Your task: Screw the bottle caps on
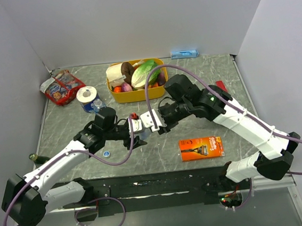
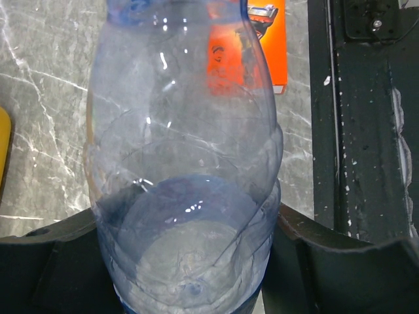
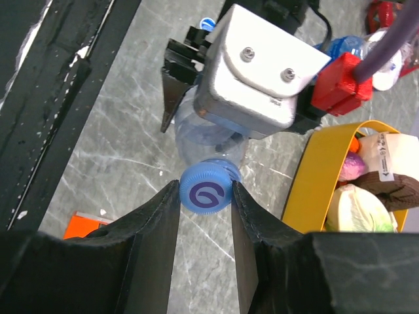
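A clear plastic bottle [image 2: 183, 163] fills the left wrist view, and my left gripper [image 2: 186, 242] is shut on its lower body. In the right wrist view the same bottle [image 3: 209, 134] points its neck toward the camera. A blue bottle cap [image 3: 206, 188] with a purple swirl sits on that neck, and my right gripper [image 3: 205, 188] is shut on it, one finger pressing each side. From above, the left gripper [image 1: 134, 135] and right gripper [image 1: 151, 121] meet at mid-table. A loose blue cap [image 1: 107, 153] lies on the table beside the left arm.
A yellow bin [image 1: 118, 96] of toy food stands behind the grippers. A tape roll [image 1: 87, 94], another bottle [image 1: 96, 104] and a snack bag [image 1: 62, 87] sit at back left. An orange razor pack [image 1: 200, 147] lies front right. One more bottle [image 1: 184, 53] lies at front left.
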Controlling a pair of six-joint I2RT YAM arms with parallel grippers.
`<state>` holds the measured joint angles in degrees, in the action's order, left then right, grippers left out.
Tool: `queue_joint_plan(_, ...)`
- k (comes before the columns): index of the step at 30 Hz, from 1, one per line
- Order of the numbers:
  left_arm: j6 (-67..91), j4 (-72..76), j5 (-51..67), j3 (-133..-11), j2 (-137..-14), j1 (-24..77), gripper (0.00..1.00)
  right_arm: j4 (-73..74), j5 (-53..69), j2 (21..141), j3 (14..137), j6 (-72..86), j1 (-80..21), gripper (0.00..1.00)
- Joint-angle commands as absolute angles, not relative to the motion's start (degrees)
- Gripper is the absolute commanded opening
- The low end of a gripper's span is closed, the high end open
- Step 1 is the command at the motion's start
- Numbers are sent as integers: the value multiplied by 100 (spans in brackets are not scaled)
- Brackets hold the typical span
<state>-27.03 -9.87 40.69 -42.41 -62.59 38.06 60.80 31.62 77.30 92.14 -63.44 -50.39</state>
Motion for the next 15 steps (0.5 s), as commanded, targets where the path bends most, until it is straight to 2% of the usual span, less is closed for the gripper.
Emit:
queue_joint_plan(1,-2549,-668,4412,-4474,-6021,3832,1,5757,3138,7796,9123,-6091,-5071,31)
queue_joint_plan(15,-2171,165,4149,-3841,-5564,3832,1,6081,3225,8112,9536,-5783,-4852,31)
